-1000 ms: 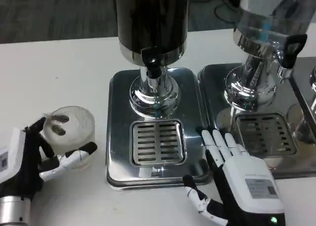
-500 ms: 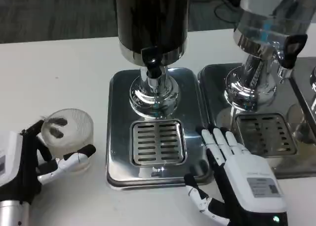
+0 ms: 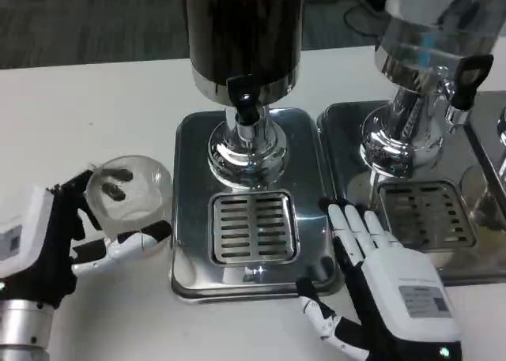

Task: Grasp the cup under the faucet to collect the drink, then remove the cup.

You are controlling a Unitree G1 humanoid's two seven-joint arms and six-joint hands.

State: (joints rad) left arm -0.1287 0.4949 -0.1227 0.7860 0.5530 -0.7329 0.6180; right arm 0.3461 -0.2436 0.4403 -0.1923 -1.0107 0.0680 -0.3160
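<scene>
In the head view, our left hand (image 3: 47, 242) holds the clear ribbed plastic cup (image 3: 130, 199), fingers wrapped round its wall, and has carried it rightward since a moment ago. It now sits just beside the shiny steel drip tray (image 3: 186, 211) of the dark drink dispenser (image 3: 243, 37), not yet under its black faucet (image 3: 245, 108). Our right hand (image 3: 379, 278) rests spread over the edges of the two steel drip trays, holding nothing. We judge the approach under way.

White surface (image 3: 95, 100), matte, spanning the near and middle ground. Beyond its far edge, dark grey floor (image 3: 87, 17) with faint woven pattern. At upper right, dark cable (image 3: 362, 15) lying on floor. Even overhead light; soft reflections.
</scene>
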